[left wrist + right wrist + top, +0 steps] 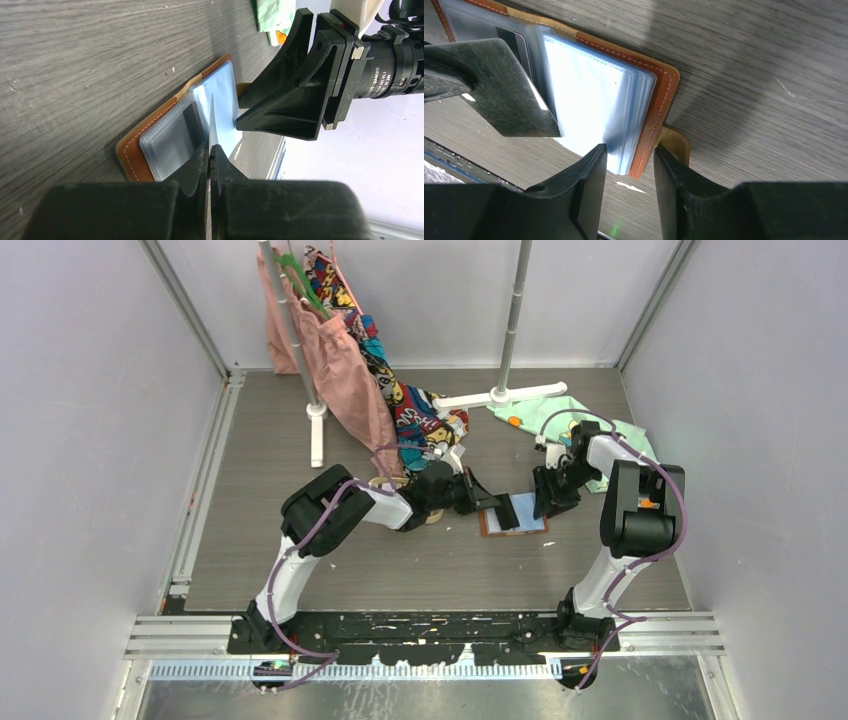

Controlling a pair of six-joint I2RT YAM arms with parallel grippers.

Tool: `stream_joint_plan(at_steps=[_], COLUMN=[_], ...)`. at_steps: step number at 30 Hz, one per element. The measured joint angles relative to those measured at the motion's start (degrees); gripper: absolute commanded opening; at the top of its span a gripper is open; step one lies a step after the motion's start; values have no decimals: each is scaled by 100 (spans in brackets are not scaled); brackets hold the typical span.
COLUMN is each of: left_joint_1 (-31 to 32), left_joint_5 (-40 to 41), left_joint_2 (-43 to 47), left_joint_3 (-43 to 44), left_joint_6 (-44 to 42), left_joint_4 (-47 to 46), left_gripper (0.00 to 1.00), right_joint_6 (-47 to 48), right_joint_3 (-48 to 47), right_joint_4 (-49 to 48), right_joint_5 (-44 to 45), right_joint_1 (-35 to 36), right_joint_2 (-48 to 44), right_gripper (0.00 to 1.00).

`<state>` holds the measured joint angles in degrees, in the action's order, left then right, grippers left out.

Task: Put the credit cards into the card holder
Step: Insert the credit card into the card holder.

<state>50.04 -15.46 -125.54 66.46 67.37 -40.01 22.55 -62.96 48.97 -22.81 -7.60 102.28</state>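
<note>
Grey table (320, 581): brown card holder (131, 156) lies open between two grippers, clear sleeves facing up for loading. Right gripper (629, 152) straddles holder's outer edge, jaws half apart, likely to steady it; whether it actually pinches cannot be told. Left gripper (210, 148) is clamped on one credit card (211, 117), held edge-on, far end just ahead of fingertips at sleeve mouth, apparently lined up to slide in.
</note>
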Motion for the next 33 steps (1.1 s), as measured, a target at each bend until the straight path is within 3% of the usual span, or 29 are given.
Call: stream_joint_plan(at_steps=[33], left_joint_1=[85], left_joint_5=[-15], left_joint_2=[-151], left_joint_3=[645], left_joint_6=[271], left_joint_4=[1250], left_gripper=[0], right_joint_6=[2], right_joint_3=[-26], right_joint_4=[24], right_joint_5=[33], right_joint_1=[37], right_joint_2=[24], right_gripper=[44])
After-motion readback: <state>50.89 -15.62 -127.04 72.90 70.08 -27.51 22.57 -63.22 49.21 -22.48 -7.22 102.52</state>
